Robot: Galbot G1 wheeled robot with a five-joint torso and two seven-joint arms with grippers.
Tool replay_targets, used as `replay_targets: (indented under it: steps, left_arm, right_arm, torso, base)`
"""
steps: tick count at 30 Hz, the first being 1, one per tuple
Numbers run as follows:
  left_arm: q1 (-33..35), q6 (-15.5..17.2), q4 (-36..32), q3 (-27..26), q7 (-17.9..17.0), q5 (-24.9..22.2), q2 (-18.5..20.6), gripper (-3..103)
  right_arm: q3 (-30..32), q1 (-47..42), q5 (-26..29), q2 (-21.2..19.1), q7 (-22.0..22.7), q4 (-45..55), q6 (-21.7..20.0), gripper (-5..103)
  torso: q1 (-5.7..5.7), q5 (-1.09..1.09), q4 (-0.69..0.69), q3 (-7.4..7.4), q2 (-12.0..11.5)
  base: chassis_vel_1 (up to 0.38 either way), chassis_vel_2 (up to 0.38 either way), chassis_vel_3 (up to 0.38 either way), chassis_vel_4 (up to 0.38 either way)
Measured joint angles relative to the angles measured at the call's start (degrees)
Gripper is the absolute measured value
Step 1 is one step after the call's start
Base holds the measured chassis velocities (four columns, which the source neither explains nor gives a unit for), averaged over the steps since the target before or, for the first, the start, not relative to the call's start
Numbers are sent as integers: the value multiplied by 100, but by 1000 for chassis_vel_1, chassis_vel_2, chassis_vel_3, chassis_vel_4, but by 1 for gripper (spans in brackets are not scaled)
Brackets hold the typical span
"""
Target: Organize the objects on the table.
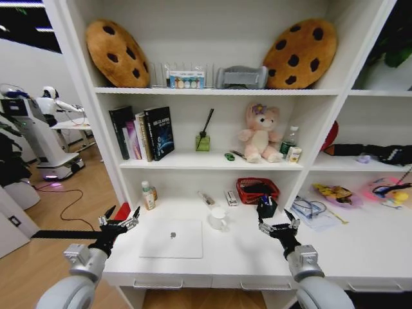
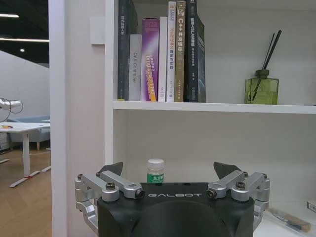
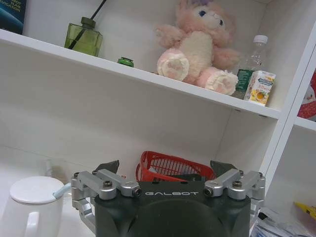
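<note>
Both arms are up over the near edge of the white desk [image 1: 360, 248]. The left gripper [image 1: 120, 219] hangs off the desk's left end, fingers spread wide and holding nothing; open floor lies to its left. The right gripper [image 1: 278, 222] is also spread and empty, just near of the red basket [image 1: 257, 190]. Between them the silver laptop [image 1: 172, 238] lies flat and closed, bare desk all around it. A white cup [image 1: 217, 217] stands just beyond its far right corner.

"GALBOT" is printed on the black body of the left claw [image 2: 168, 173] and of the right claw [image 3: 167, 170]. One upright book spine [image 2: 180, 49] begins "C++"; another spine includes the word "Controller".
</note>
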Motion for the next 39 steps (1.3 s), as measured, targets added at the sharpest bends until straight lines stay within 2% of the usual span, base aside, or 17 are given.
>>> replay_targets:
  steps: [1,2,4,8,10,17,34,36,38,39]
  left_arm:
    - [0,0,0,0,0,0,0,100]
    - [0,0,-1,0,0,0,0,100]
    - [0,0,-1,3,2,0,-1,100]
    - [0,0,-1,3,4,0,-1,100]
    - [0,0,-1,3,4,0,-1,100]
    - [0,0,-1,2,4,0,-1,100]
    - [0,0,-1,0,3,0,0,100]
    - [0,0,-2,-1,6,0,0,100]
    - [0,0,-1,-1,4,0,0,100]
    - [0,0,-1,-1,3,0,0,100]
  right_arm:
    - [0,0,0,0,0,0,0,100]
    - [1,-8,-2,7,4,-7,3,100]
    - [4,-12,-2,11,27,2,-60,100]
    - [-4,-18,7,-5,28,35,-105,100]
    - [-19,-14,7,-21,13,37,-106,100]
    - [-22,-14,5,-38,-51,36,-106,100]
    - [-25,57,37,-167,-258,10,-101,100]
    - [-25,60,43,-173,-269,10,-100,100]
    - [-26,61,55,-176,-291,29,-97,100]
    - [-26,56,56,-176,-300,36,-97,100]
  torso:
    - [0,0,0,0,0]
    - [-1,10,-1,0,0]
    - [0,1,-2,1,-1]
    - [1,6,-2,1,-1]
    - [0,0,-1,1,-1]
    - [1,1,0,1,-1]
    - [0,1,0,0,0]
    - [0,9,-2,0,-1]
    - [-1,-3,0,-1,1]
    - [-1,-1,0,0,0]
  base:
    - [0,0,0,0]
    - [-38,-47,50,-2]
    - [-93,-67,50,73]
    - [-76,-81,36,58]
    - [2,-29,-2,65]
    - [92,-52,-123,63]
    - [211,-211,-214,215]
    - [304,-310,-348,312]
    - [329,-340,-345,352]
    - [355,-360,-359,357]
